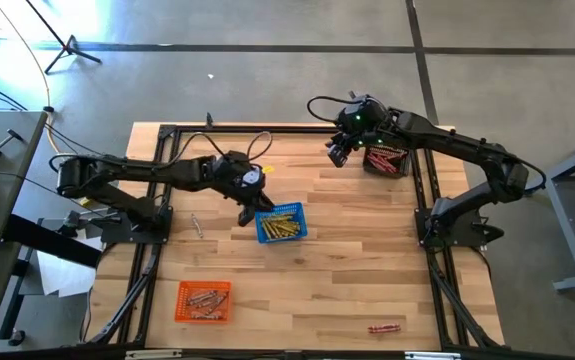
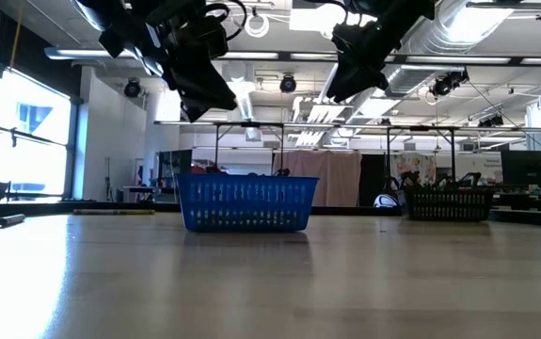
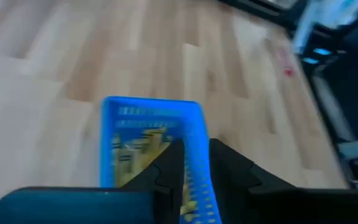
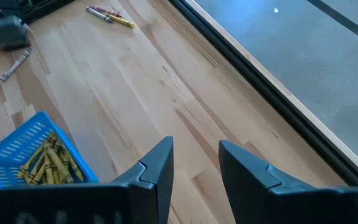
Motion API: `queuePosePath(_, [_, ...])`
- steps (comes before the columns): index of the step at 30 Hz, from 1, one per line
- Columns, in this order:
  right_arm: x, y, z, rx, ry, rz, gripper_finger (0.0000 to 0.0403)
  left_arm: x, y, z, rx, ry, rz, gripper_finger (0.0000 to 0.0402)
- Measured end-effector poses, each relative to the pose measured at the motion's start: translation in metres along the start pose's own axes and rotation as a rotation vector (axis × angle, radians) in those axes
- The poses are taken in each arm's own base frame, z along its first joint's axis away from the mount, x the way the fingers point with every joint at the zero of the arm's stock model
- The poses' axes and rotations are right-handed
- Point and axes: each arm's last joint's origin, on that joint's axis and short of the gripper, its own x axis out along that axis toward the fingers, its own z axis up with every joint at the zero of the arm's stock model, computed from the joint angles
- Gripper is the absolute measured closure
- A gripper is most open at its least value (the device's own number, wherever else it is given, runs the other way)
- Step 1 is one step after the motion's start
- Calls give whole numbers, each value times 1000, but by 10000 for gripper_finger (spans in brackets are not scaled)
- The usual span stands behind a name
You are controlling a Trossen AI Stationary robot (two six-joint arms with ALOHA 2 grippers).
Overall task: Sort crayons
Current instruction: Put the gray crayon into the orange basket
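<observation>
A blue basket [image 1: 280, 224] with yellow crayons [image 3: 135, 149] stands mid-table. My left gripper [image 3: 194, 171] hangs open just above the basket's left edge, nothing between its fingers; the low view shows it [image 2: 199, 89] well above the basket [image 2: 246, 202]. My right gripper [image 1: 339, 152] is open in the air at the far right, beside a dark basket [image 1: 385, 158] holding red crayons. An orange basket [image 1: 203, 300] with tan crayons sits near the front left. Loose crayons lie flat on the table: a pale one [image 1: 195, 225] and red ones [image 1: 385, 327].
A black frame [image 1: 419, 190] runs along the table's far, left and right edges. Three more loose crayons [image 4: 110, 15] lie near the table's far left. Bare wood shows between the blue basket and the dark basket and along the front middle.
</observation>
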Motion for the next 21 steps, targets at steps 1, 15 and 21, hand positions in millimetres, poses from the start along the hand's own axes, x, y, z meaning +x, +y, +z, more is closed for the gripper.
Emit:
queuePosePath(1, [0, 0, 0, 0, 0, 0, 291, 3, -1, -1, -4, 5, -18, 334])
queuePosePath(15, [0, 0, -3, 0, 36, -5, 291, -12, 27, -11, 47, 107, 419, 315])
queuePosePath(21, [0, -1, -6, -11, 63, -8, 291, -40, 70, -32, -296, 263, 689, 314])
